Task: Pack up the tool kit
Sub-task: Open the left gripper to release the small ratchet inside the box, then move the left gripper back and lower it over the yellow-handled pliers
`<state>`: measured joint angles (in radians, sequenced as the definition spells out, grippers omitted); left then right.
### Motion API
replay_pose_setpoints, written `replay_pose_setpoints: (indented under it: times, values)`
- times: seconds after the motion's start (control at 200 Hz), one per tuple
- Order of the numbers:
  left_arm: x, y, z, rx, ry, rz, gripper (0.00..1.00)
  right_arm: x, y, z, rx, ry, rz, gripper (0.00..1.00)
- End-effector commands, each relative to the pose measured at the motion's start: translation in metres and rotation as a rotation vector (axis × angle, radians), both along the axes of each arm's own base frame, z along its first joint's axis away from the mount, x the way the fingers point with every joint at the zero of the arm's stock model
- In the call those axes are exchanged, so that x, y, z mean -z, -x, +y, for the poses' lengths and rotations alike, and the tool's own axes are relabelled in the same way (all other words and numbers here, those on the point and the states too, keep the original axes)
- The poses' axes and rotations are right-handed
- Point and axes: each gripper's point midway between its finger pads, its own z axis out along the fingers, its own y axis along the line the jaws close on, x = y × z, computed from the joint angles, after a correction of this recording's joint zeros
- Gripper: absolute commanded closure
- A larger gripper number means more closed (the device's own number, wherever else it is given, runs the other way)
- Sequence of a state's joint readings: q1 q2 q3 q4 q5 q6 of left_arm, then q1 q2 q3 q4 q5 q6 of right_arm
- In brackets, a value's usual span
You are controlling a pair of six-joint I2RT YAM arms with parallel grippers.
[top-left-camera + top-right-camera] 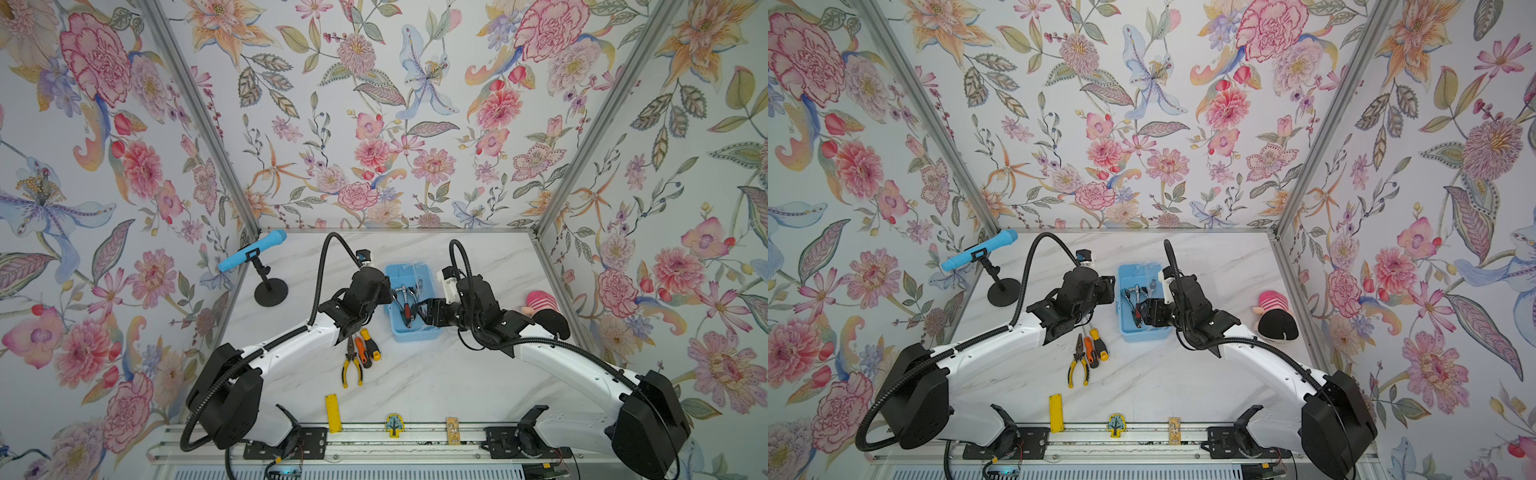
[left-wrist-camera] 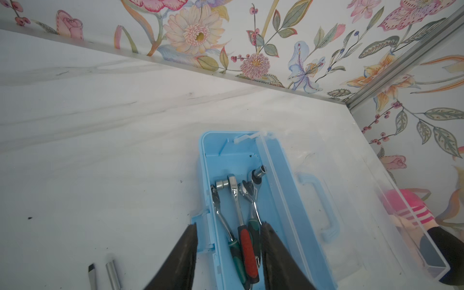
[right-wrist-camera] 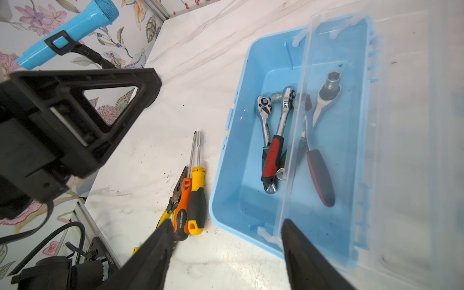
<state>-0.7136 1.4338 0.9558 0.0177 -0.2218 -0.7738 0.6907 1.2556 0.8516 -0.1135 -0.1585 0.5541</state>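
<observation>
- Blue plastic at far left: toy microphone point(image 1: 252, 250) clipped in a black stand point(image 1: 271, 293), close to the side wall.
- Near edge of the marble-look table point(image 1: 436, 382): flat yellow bar point(image 1: 332, 413), well apart from the kit.
- Further right, on the bare top: yellow-handled pliers point(image 1: 351, 370), orange screwdriver point(image 1: 361, 352) and yellow screwdriver point(image 1: 371, 344). Packed side by side, shafts pointing away from the robot base, all outside the box and just left of it.
- Above the box's latch-side wall, around its middle: left gripper point(image 2: 229, 226). Fingers parted, one outside the wall, the other over the wrench handles. Grips nothing.
- Centre of table: light-blue tool box point(image 1: 417, 333). Hinged along the right side, clear lid point(image 3: 401, 125) tilted partly open, free edge hanging over the interior. Pale blue handle point(image 2: 326, 208) on the lid.
- Inside the box: ratchet wrenches point(image 3: 272, 150), lying lengthwise and overlapping, heads toward the far end.
- At the box's near right end: right gripper point(image 3: 227, 223). Fingers spread wide, one fingertip point(image 3: 298, 246) right at the lid's free edge; contact not resolvable. Clamps nothing.
- Far right, by the wall: pink-and-black plush toy point(image 1: 540, 305).
</observation>
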Motion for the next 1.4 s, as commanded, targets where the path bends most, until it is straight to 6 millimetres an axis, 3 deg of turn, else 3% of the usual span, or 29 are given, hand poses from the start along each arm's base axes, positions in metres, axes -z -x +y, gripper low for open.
replay_pose_setpoints:
  times: [0.0,0.35,0.45,0.55,0.716,0.941,1.396]
  values:
    - [0.013,0.017,0.021,-0.032,-0.057,0.032,0.55,0.004,0.004,0.003,-0.01,0.035,-0.022,0.31]
    - [0.06,0.066,0.076,-0.115,-0.185,0.19,0.53,0.007,0.013,0.018,-0.051,0.078,-0.02,0.31]
    - [0.07,0.079,0.083,-0.1,-0.192,0.215,0.52,0.011,0.016,0.021,-0.062,0.084,-0.011,0.31]
    - [0.069,0.083,0.084,-0.088,-0.173,0.2,0.52,0.014,0.015,0.023,-0.066,0.089,-0.004,0.31]
    - [0.047,0.071,0.071,-0.055,-0.124,0.128,0.48,0.009,0.017,0.032,-0.083,0.089,-0.011,0.31]
    - [0.043,0.068,0.06,0.014,-0.181,0.144,0.46,0.005,0.027,0.035,-0.053,0.16,-0.001,0.31]
    - [0.073,0.096,0.076,0.023,-0.216,0.258,0.46,0.028,0.055,0.035,-0.059,0.27,-0.017,0.32]
